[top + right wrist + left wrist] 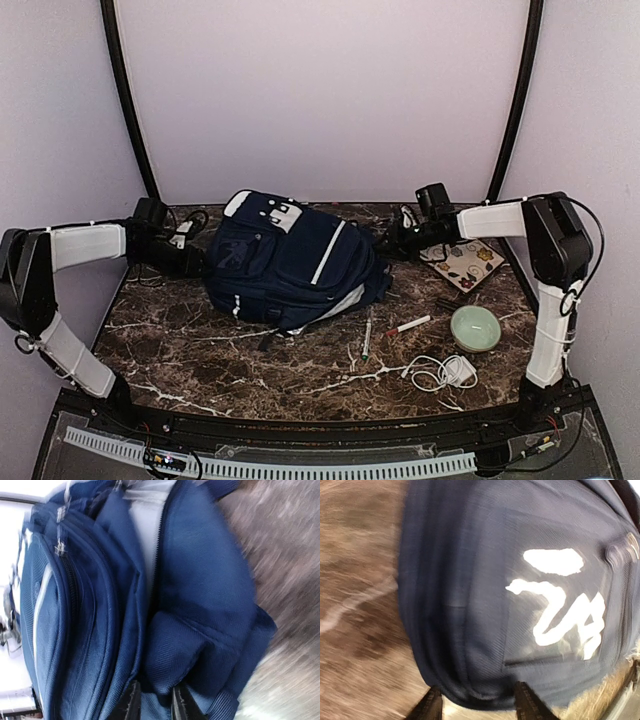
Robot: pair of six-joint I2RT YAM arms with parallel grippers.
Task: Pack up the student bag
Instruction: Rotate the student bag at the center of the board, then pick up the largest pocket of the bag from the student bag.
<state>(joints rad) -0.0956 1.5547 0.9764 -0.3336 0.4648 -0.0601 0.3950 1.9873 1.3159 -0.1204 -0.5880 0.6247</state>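
The student bag (290, 260), navy blue with white stripes and a white patch at its top, lies flat on the marble table (200, 350). My left gripper (195, 262) is at its left side. In the left wrist view the gripper (479, 706) is open, its fingertips (530, 705) wide apart, with the bag's rounded edge (470, 605) just between them. My right gripper (392, 243) is at the bag's right side. In the right wrist view the gripper (156, 704) is slightly open at a fold of the bag's fabric (190, 645) beside an open zip showing grey lining.
To the bag's right lie a green pen (367, 335), a red-and-white marker (408, 326), a pale green bowl (474, 327), a white charger with coiled cable (445, 372) and a patterned notebook (463, 263). Walls close in behind and at both sides.
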